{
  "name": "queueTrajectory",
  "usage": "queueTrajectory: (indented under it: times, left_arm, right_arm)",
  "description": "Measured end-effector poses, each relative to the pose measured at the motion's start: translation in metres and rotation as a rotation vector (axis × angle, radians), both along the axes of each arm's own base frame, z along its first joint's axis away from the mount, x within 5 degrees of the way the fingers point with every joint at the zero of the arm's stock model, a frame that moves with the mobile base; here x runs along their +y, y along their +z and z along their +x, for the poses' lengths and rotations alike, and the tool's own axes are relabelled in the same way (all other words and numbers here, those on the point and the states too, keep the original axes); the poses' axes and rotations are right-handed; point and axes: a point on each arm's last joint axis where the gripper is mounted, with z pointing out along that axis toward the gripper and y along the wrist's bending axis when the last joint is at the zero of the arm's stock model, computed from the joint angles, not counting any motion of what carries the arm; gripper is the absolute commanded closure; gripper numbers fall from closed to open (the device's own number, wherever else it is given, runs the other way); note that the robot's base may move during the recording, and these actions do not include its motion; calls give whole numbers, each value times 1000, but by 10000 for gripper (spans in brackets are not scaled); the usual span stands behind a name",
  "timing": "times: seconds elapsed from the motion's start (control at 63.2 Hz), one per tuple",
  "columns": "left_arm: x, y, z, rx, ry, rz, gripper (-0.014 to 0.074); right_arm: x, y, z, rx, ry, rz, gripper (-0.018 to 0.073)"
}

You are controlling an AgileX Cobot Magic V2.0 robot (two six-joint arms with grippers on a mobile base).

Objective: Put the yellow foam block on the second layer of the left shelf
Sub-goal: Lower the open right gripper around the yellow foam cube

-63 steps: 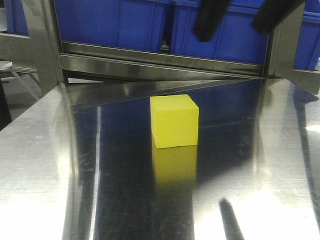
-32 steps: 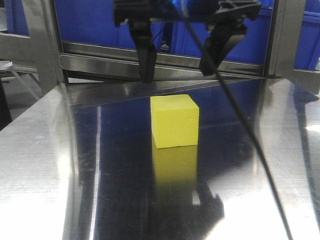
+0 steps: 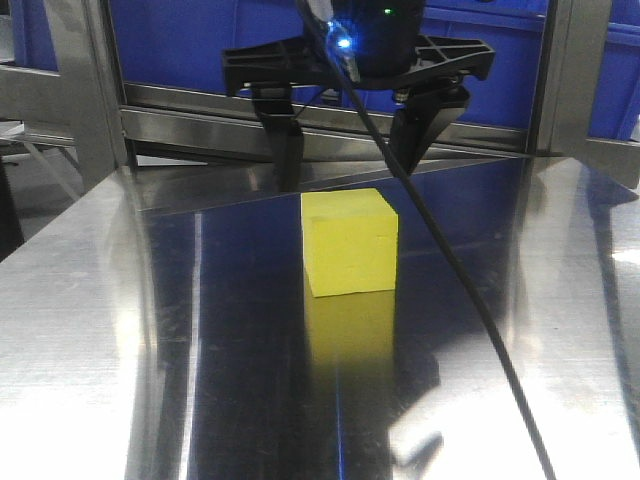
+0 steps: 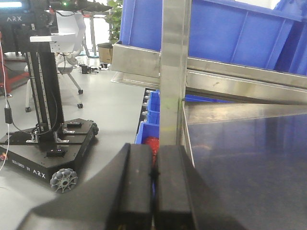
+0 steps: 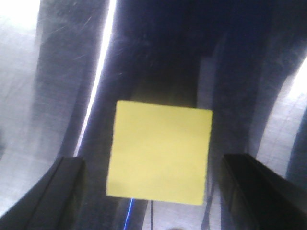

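Lower than half a second ago, the right gripper (image 3: 348,175) now shows its black body in the front view. Its fingers are spread wide and hang just above the bright yellow foam block (image 3: 350,245), a matte near-cube with a faint seam. A black cable (image 3: 450,270) trails from the arm across the view.

The block sits upright and untouched on the polished steel tabletop (image 3: 100,350), in front of the blue plastic bins (image 3: 200,40). In the right wrist view the yellow foam block (image 5: 159,151) lies between the two dark fingertips with a gap on each side.

This looks like the approach, just before the grasp. The next move calls for a straight descent until the pads flank the side faces, then a gentle squeeze, a lift, and a carry to the left shelf's second layer.

The left gripper (image 4: 154,187) has its fingers pressed together on nothing, beside a steel shelf upright (image 4: 171,72).

"ARX" reads in white on a black wheeled mobile base (image 4: 48,158) and on its column. The block and bins show no label.
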Motion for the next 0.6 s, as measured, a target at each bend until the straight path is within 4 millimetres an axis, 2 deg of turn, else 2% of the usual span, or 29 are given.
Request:
queueTrajectory:
  times: [0.158,0.475,0.601]
  left_arm:
    - [0,0,0,0,0,0,460]
    - [0,0,0,0,0,0,460]
    - [0,0,0,0,0,0,460]
  right_arm:
    - [0,-7,4,8,-6,-12,-69]
    - [9,-35,14,35,1,-39,-69]
    - [9,-39,16,36,-1,-39,-62]
